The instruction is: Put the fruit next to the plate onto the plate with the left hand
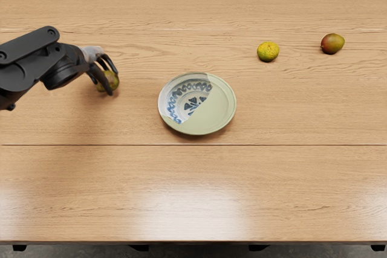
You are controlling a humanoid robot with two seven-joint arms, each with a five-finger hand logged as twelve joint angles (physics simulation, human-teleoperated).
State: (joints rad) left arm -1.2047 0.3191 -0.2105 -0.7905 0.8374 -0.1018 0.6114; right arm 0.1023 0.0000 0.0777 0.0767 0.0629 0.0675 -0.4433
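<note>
A pale green plate [217, 113] with a blue pattern lies near the middle of the wooden table. To its left, a small yellow-green fruit [111, 80] sits at table level, with the fingers of my left hand [106, 75] curled around it. The dark left arm [36, 58] comes in from the left edge. Most of the fruit is hidden behind the fingers. The right hand does not show.
A yellow-green citrus fruit [268, 51] and a red-green mango-like fruit [332, 43] lie at the back right of the table [193, 185]. The table's far edge runs along the top of the view.
</note>
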